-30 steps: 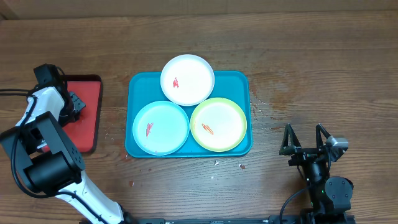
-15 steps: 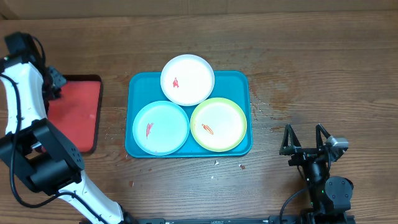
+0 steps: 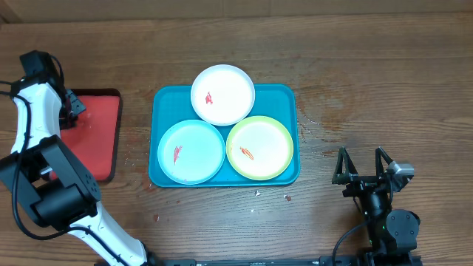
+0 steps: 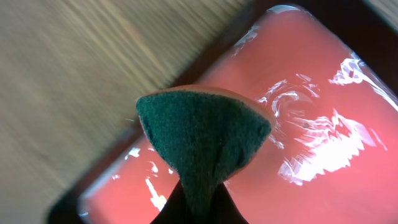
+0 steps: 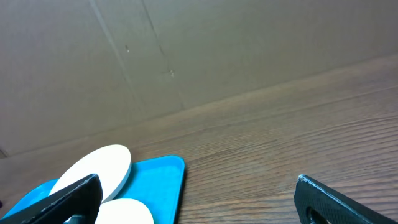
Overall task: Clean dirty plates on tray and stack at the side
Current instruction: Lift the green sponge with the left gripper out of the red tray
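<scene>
The teal tray (image 3: 284, 94) lies mid-table with three plates on it: white (image 3: 223, 94) at the back, light blue (image 3: 191, 151) front left, yellow-green (image 3: 259, 148) front right. Each has a red smear. My left gripper (image 3: 72, 107) is over the top left corner of the red tray (image 3: 100, 137). In the left wrist view it (image 4: 199, 199) is shut on a dark green sponge (image 4: 202, 134) held just above the red tray (image 4: 311, 155). My right gripper (image 3: 362, 166) is open and empty, right of the teal tray. Its wrist view (image 5: 199, 205) shows the white plate (image 5: 93, 168) and the teal tray (image 5: 165, 180).
The red tray with a dark rim sits at the left, apart from the teal tray. Small crumbs and red specks (image 3: 257, 193) lie on the wood in front of the teal tray. A cardboard wall (image 5: 186, 56) stands behind the table.
My left gripper swung from over the red tray up and left past its corner, then came back a little to the right. The right arm and plates have not moved.
</scene>
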`<state>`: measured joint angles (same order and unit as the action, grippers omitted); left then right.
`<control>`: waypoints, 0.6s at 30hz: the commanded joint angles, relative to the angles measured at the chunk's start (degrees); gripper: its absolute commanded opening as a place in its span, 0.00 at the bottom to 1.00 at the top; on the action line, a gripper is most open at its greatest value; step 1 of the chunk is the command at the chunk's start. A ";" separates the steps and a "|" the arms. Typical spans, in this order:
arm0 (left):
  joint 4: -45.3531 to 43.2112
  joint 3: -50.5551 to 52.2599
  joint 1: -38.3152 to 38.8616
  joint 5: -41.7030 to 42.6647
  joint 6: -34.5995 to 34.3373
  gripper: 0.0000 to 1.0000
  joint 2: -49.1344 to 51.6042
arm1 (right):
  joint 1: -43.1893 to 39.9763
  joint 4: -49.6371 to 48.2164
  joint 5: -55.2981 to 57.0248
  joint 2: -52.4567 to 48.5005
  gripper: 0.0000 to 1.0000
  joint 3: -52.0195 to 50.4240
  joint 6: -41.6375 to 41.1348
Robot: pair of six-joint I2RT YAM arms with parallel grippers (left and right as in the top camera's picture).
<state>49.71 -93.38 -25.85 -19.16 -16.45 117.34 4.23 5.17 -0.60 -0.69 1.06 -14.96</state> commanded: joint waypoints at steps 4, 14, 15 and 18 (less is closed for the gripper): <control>-0.52 -0.55 8.00 -19.17 1.07 0.04 -3.63 | 0.31 -0.35 0.52 0.52 1.00 -0.59 0.20; -2.36 2.99 13.62 -28.00 -2.12 0.04 -3.61 | 0.31 -0.35 0.52 0.52 1.00 -0.59 0.20; -2.67 3.76 13.40 -28.00 -2.91 0.04 -3.61 | 0.31 -0.35 0.52 0.52 1.00 -0.59 0.20; -4.15 6.56 12.61 -28.68 -3.34 0.04 -3.56 | 0.31 -0.35 0.52 0.52 1.00 -0.59 0.20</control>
<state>46.39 -89.47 -11.86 -44.03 -17.43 115.59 4.23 5.17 -0.62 -0.69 1.06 -14.94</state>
